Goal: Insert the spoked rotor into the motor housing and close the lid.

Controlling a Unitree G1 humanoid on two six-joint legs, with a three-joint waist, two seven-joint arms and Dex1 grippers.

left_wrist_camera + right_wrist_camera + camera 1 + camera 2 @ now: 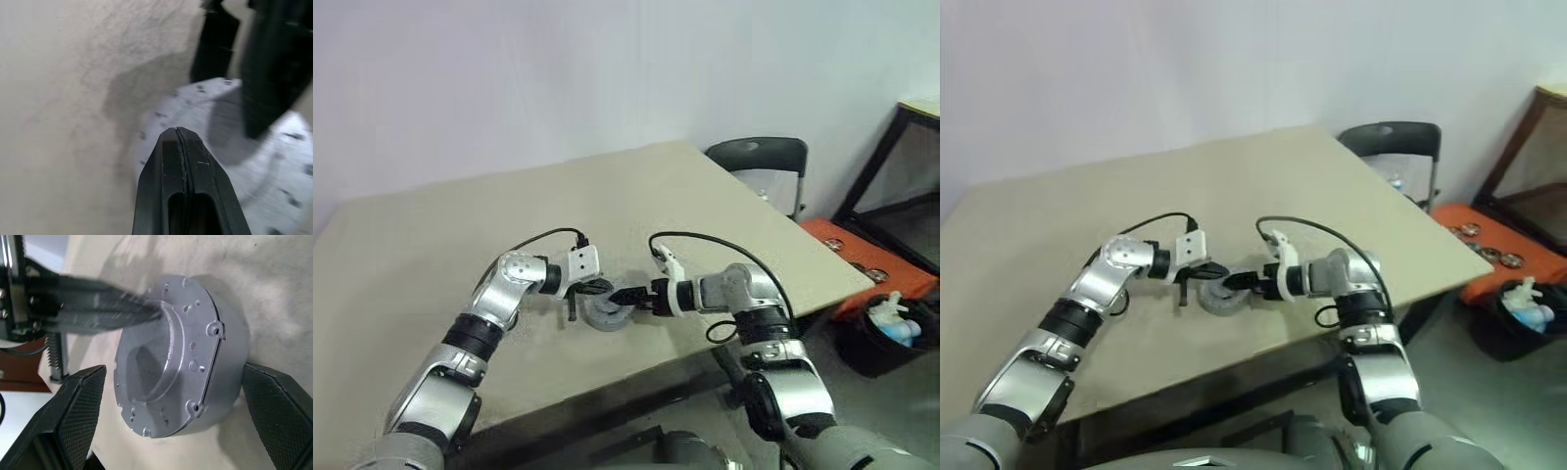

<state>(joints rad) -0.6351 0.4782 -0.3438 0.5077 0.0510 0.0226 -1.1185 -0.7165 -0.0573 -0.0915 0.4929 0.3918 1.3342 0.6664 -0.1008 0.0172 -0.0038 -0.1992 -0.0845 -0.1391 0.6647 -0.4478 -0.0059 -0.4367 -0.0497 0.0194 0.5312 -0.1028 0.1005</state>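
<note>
- Here, left gripper (597,290): fingers pressed together, nothing between them, tip over the top of the motor housing (607,311).
- Right gripper (628,297): jaws spread wide, one finger (73,416) on each side of the housing, neither pad seen touching it.
- Housing: grey round drum, lid (166,357) seated on top, screw holes round the rim.
- Drum sits on the beige table (509,225), near the front edge, between both arms.
- Beyond the table's right corner: black chair (759,157), orange case (862,259) on the floor.
</note>
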